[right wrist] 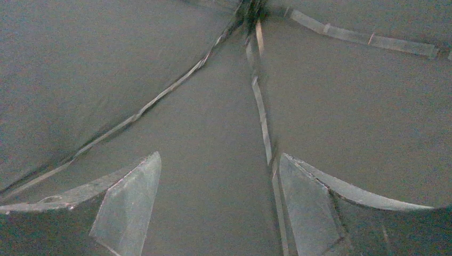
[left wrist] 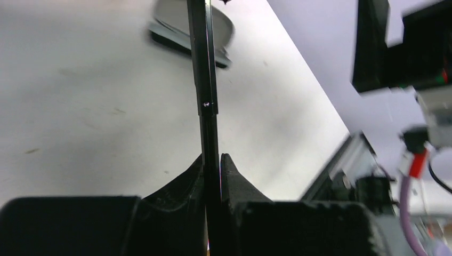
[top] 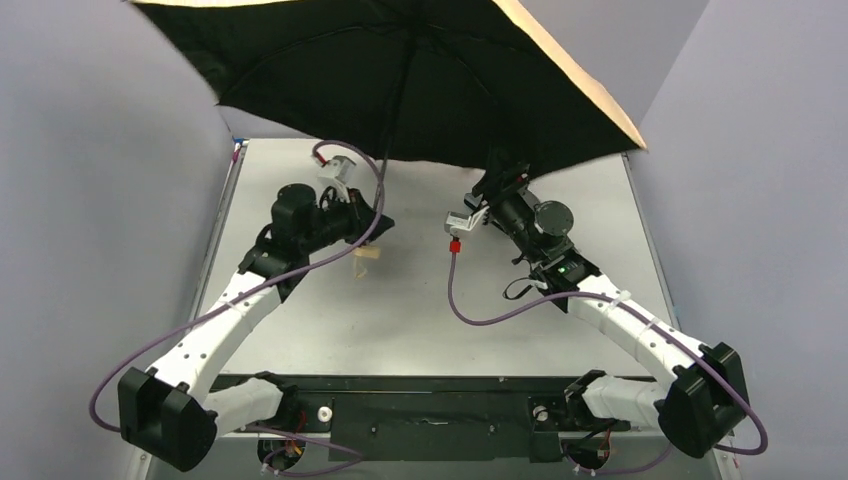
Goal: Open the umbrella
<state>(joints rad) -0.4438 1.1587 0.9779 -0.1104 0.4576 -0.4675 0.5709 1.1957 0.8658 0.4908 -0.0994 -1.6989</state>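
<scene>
Top external is showing the umbrella (top: 430, 80) spread above the table (top: 420, 320); left gripper (left wrist: 213, 161) is clamping its shaft (left wrist: 205, 80), right gripper (right wrist: 216, 208) is gaping empty beneath. Opening seems done; next calls for steady holding.

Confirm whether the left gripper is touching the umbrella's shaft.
Touching. The left wrist view shows the left gripper closed on the umbrella shaft, with both fingers pressed against it and no gap.
</scene>
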